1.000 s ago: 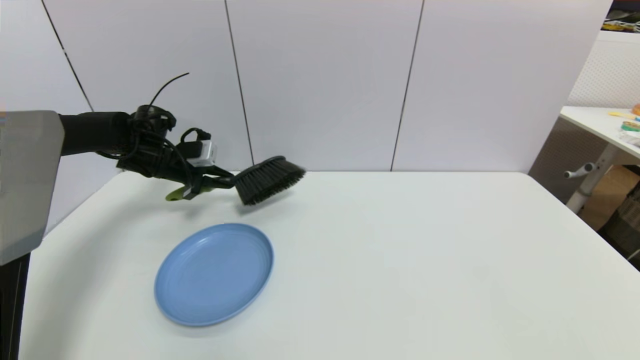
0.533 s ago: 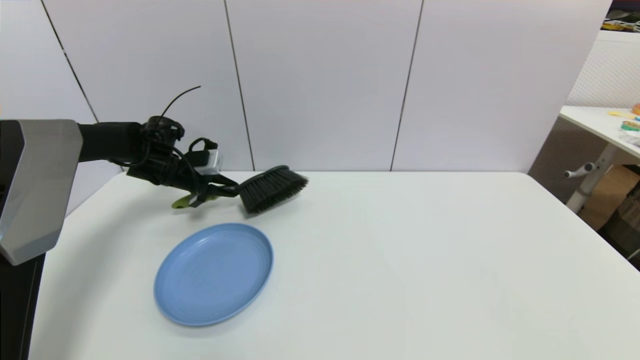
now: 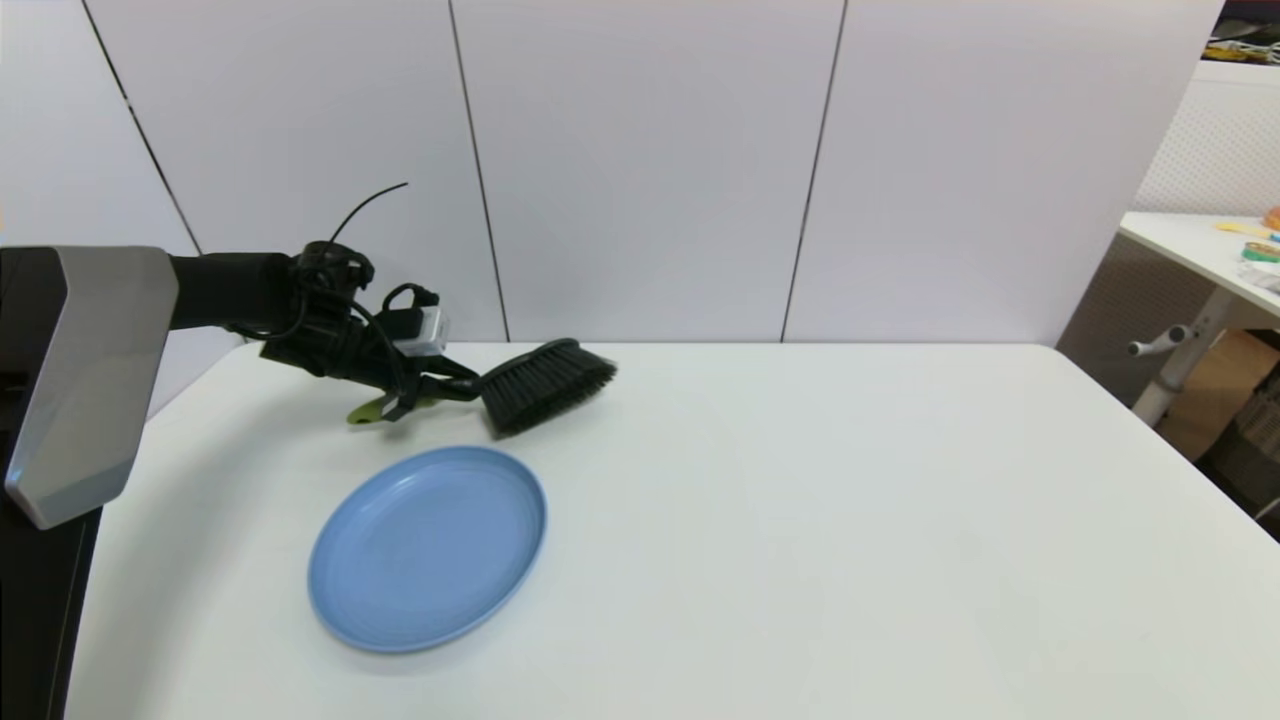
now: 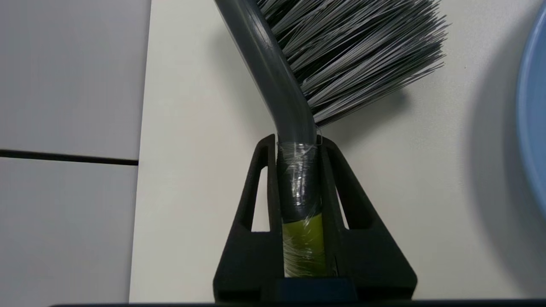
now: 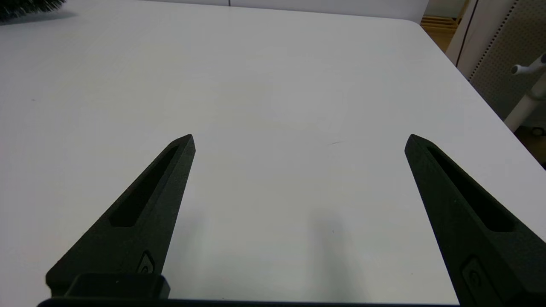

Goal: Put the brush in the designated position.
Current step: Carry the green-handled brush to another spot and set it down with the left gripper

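So, left gripper (image 3: 440,385): I have it clamped on the brush (image 3: 530,378) at the neck, where lime handle meets grey stem, at the far-left part of the table (image 3: 800,520)
Brush place: low over the white top beyond the plate (image 3: 428,548), head pointing toward the table's middle; I cannot tell from the head view whether the bristles touch the surface
Edges: the brush sits near the table's back edge and the wall panels; the left edge is close behind my arm
Open room: I see wide bare tabletop from the brush and plate across to the right edge, and along the front
Plate gap: brush and plate are near each other but apart in the head view
Left wrist view only: both fingers (image 4: 256,204) press the wrapped stem of the brush (image 4: 298,111), clear film around it; the bristles fan out toward the plate (image 4: 533,128) rim, with a shadow on the table (image 4: 192,170) under them
Right wrist view only: my right gripper (image 5: 298,140) hangs spread wide over bare table (image 5: 273,85), holding nothing; a tuft of brush (image 5: 25,6) bristles shows at the corner
Cut off: the right arm is outside the head view; the handle's green end is partly behind the gripper and cables
Hard to make out: clutter on the side desk (image 3: 1200,245) at far right
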Robot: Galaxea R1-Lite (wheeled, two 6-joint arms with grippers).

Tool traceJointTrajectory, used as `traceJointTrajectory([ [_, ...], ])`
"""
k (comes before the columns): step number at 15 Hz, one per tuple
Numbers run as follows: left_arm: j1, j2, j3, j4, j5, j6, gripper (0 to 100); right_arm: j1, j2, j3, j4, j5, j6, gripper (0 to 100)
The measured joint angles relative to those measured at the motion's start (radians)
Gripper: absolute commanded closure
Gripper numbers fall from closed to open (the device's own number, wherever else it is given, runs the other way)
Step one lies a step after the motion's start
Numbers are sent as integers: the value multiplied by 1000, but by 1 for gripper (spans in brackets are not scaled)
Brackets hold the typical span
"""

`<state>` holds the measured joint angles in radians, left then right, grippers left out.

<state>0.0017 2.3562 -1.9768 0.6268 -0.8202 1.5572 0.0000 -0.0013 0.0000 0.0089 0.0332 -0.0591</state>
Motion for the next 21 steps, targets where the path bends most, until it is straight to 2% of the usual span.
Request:
traceJointTrajectory([
  [10,1,17,0,0,-3,0,100,0,0,0,0,0,0,0],
  [11,1,18,0,0,-1,0,0,0,0,0,0,0,0,0],
  [21,-1,-23,0,9,-1,-13,0,0,0,0,0,0,0,0],
])
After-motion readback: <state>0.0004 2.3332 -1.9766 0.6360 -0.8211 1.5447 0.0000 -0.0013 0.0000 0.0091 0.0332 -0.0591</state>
